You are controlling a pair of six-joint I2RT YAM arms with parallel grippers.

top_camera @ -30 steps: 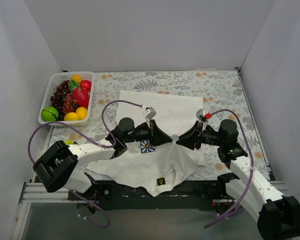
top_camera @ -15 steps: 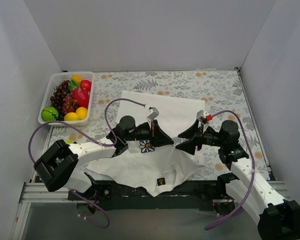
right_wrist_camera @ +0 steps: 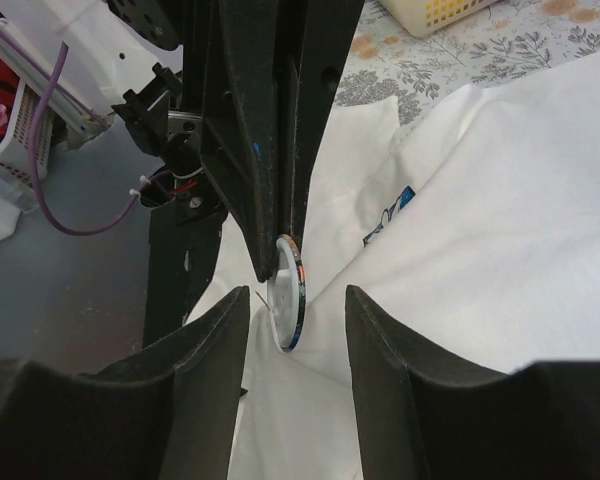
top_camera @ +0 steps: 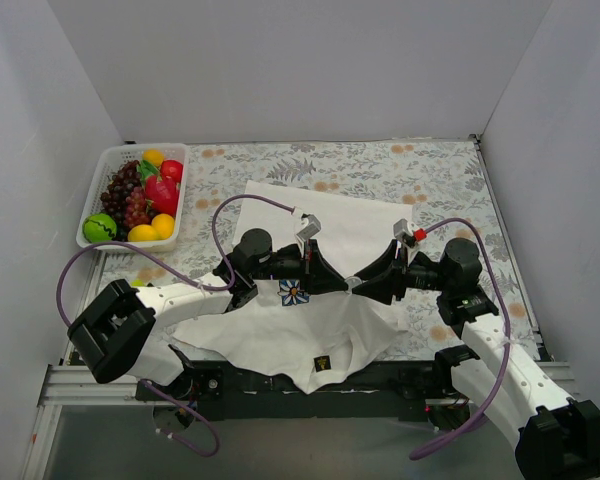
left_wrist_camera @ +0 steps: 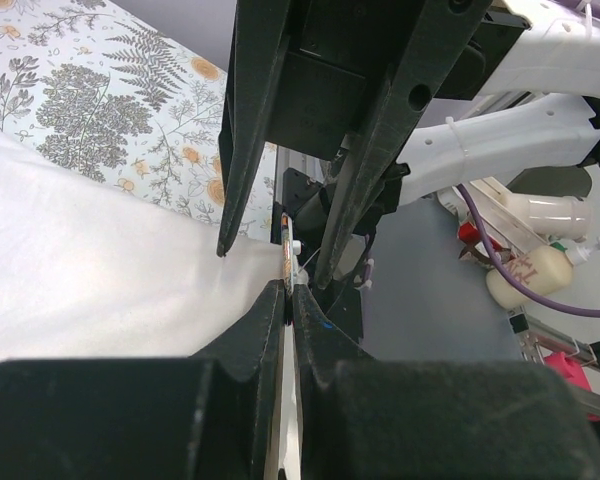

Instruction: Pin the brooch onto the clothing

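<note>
Leaf-print table (top_camera: 440, 175) holds clothing (top_camera: 280, 335) and a white basket (top_camera: 84, 232) of fruit (top_camera: 145, 195)

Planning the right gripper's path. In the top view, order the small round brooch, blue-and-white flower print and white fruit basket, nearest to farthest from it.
1. Small round brooch, between the right gripper's fingers.
2. Blue-and-white flower print, to its left.
3. White fruit basket, far left corner.

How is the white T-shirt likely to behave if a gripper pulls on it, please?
Probably floppy: the T-shirt lies in soft folds and tents up toward the brooch, so a pull would likely drag a peak of cloth, not the whole garment. It looks thin and light, so it may slide and bunch on the table.
</note>
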